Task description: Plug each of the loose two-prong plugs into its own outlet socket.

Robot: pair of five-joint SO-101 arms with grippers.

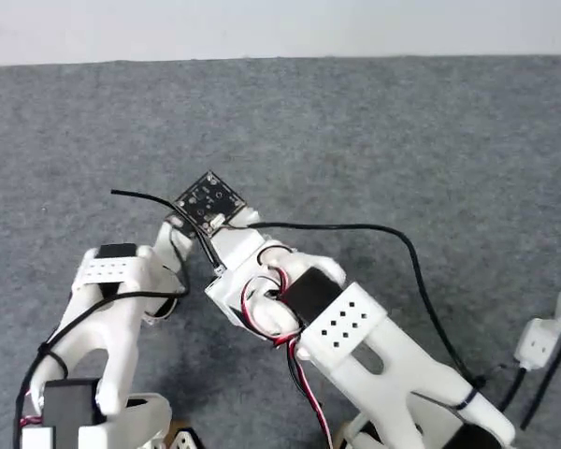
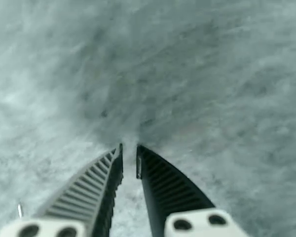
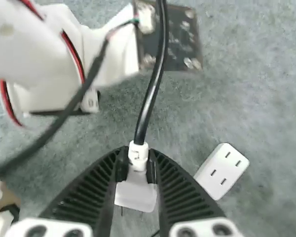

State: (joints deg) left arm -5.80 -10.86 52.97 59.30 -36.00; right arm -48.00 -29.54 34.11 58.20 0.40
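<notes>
Grey carpet [image 1: 402, 131] runs wide from the arms to a white wall [image 1: 280, 28]. The right gripper [image 3: 137, 150] clamps a white plug [image 3: 135, 190], its long axis along the fingers and its black cord [image 3: 150, 94] leading out past the tips; a white outlet block [image 3: 222, 170] lies flat just beside. The left gripper [image 2: 129, 148] hangs over carpet, nearly closed on nothing.

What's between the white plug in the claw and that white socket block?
The claw's black right finger, with bare grey carpet beyond it, seen in the right wrist view, separates the plug from the socket block.
</notes>
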